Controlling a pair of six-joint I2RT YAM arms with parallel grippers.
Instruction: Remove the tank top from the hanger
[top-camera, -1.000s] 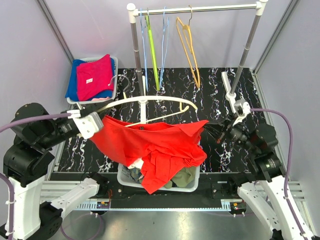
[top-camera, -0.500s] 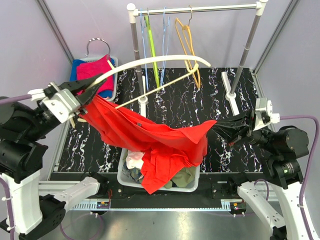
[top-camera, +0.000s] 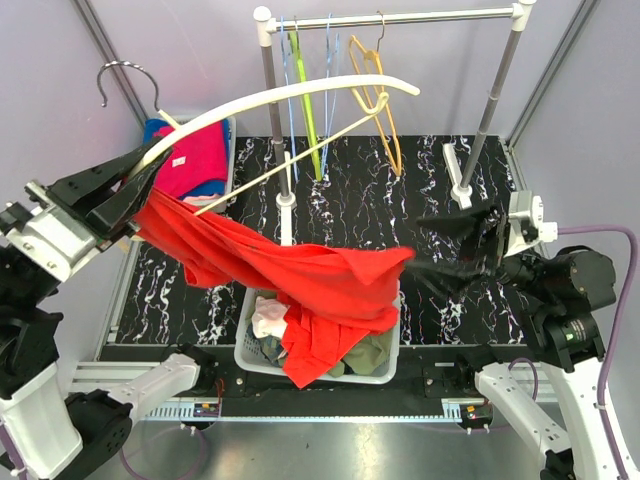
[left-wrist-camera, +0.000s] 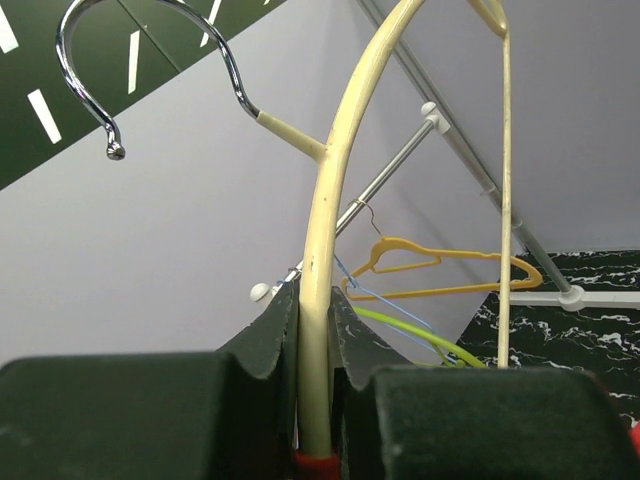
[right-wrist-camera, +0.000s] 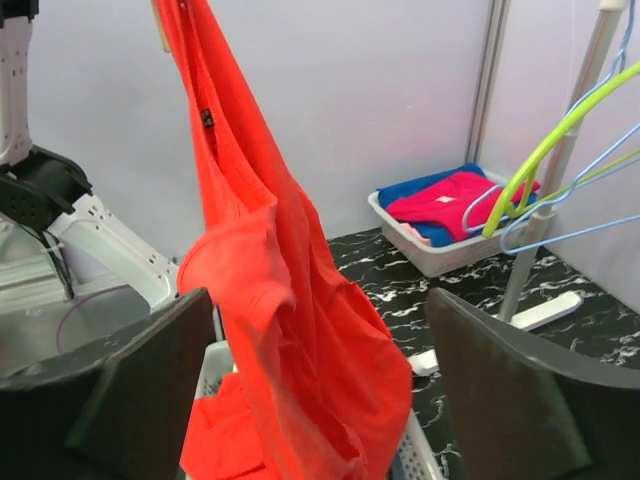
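Observation:
My left gripper (top-camera: 150, 172) is raised high at the left, shut on the cream hanger (top-camera: 300, 87) near one end. In the left wrist view the hanger (left-wrist-camera: 320, 250) runs up between the fingers of the gripper (left-wrist-camera: 315, 300). The red tank top (top-camera: 300, 270) hangs from that gripped end and drapes down to the basket; a red strip shows around the hanger at the jaws. My right gripper (top-camera: 450, 247) stands open at the right, just off the cloth's right edge. In the right wrist view the tank top (right-wrist-camera: 290, 300) hangs loose in front of the open gripper (right-wrist-camera: 320, 300).
A white laundry basket (top-camera: 392, 362) with clothes sits at the near middle. A clothes rack (top-camera: 400, 17) at the back carries blue, green and orange hangers. A tray of folded pink and blue clothes (top-camera: 195, 155) stands at the back left.
My left arm has lifted the hanger up and to the left. My right gripper has opened and let go of the tank top, whose right edge has dropped back toward the basket.

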